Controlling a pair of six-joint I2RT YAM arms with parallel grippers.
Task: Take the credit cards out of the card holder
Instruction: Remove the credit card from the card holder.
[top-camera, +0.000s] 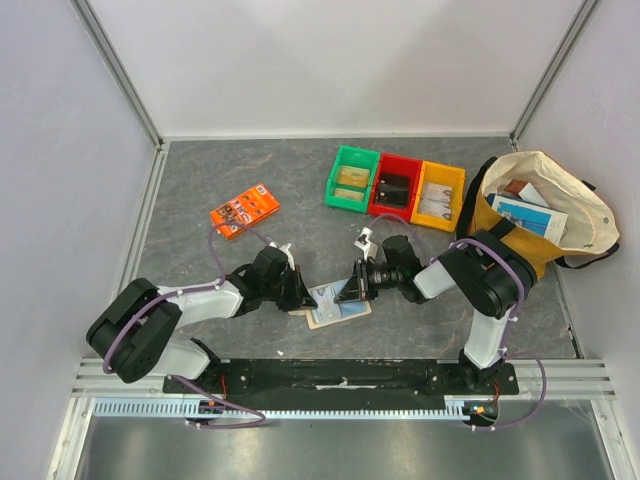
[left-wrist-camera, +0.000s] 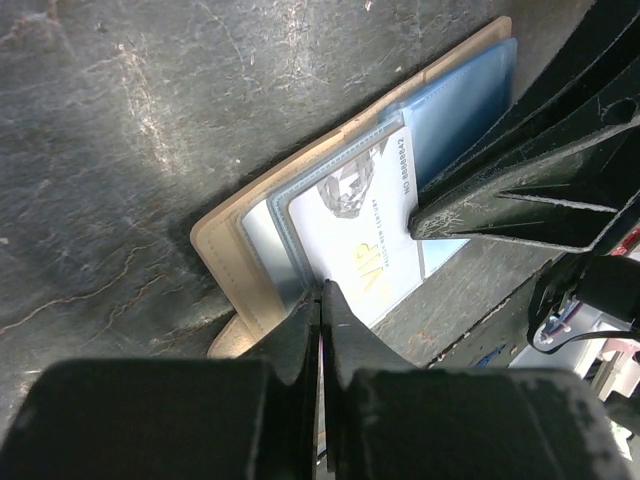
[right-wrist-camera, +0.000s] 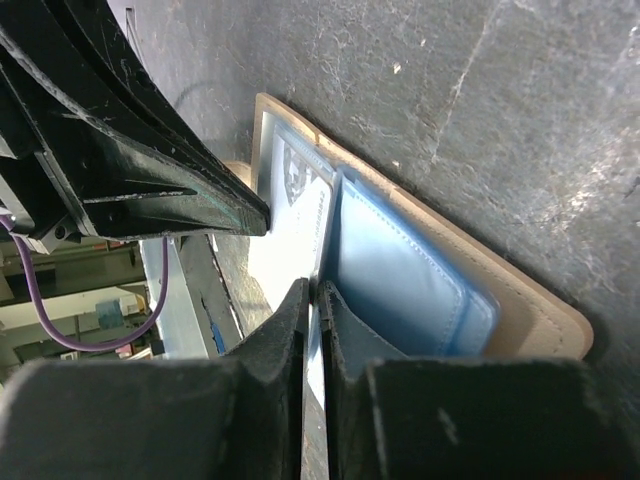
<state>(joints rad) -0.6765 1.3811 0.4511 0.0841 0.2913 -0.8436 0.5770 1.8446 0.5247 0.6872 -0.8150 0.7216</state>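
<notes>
Beige card holder lies open on the worktop; my left tool sits closed at the white credit card; right tool, I cannot tell.

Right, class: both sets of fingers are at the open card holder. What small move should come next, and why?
Probably draw the left fingers slowly back, sliding the white card out of the card holder. They look pinched shut on that card's edge, the card sits tucked inside the holder, and the right fingers rest at the blue pocket, seemingly steadying the holder.
</notes>
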